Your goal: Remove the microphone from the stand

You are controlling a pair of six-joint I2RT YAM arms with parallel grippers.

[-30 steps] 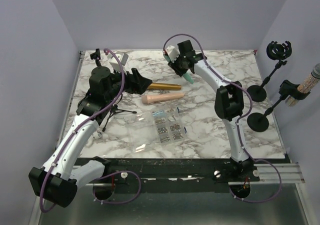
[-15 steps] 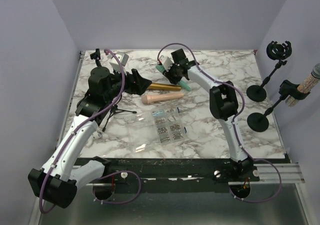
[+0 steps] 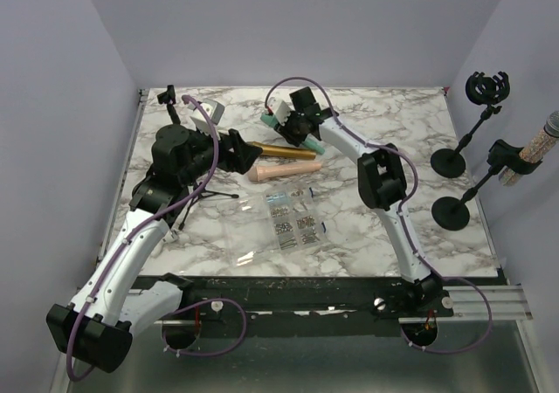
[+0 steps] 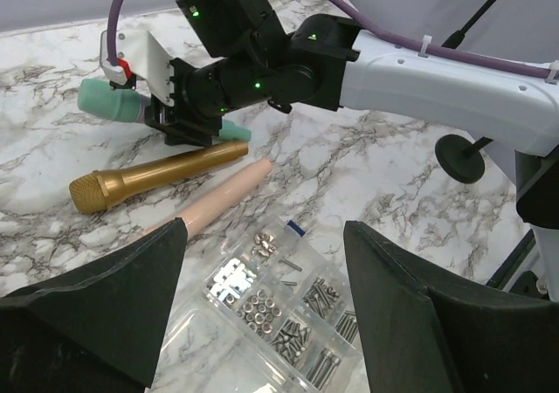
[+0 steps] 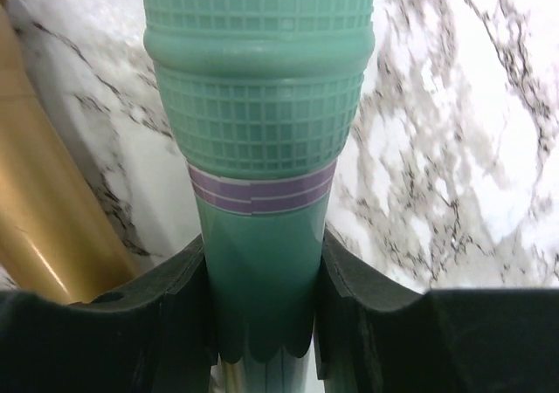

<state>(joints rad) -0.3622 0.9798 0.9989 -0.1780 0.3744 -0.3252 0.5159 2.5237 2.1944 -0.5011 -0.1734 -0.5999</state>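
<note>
In the upper middle of the overhead frame, we find the teal microphone clamped in the right gripper. Its fingers are shut on the handle just below the lilac band, as the right wrist view shows. There the meshed head of the microphone fills the top of the picture, and the handle runs down between the two black pads.

We read its long axis as running from head at upper left to tail at lower right in the overhead frame. That is nearly parallel to the gold microphone, which lies just below it in the frame, with the pink microphone below that. No stand touches the teal microphone, so we judge the removal itself done. What the coming move turns on is lowering it flat, parallel to the gold one and on the upper side of it. We cannot tell whether it already rests on the marble table or hangs just above.

The left gripper is to the left of the gold microphone, jaws spread wide and holding nothing. The right arm is plainly the one placed to finish.
</note>
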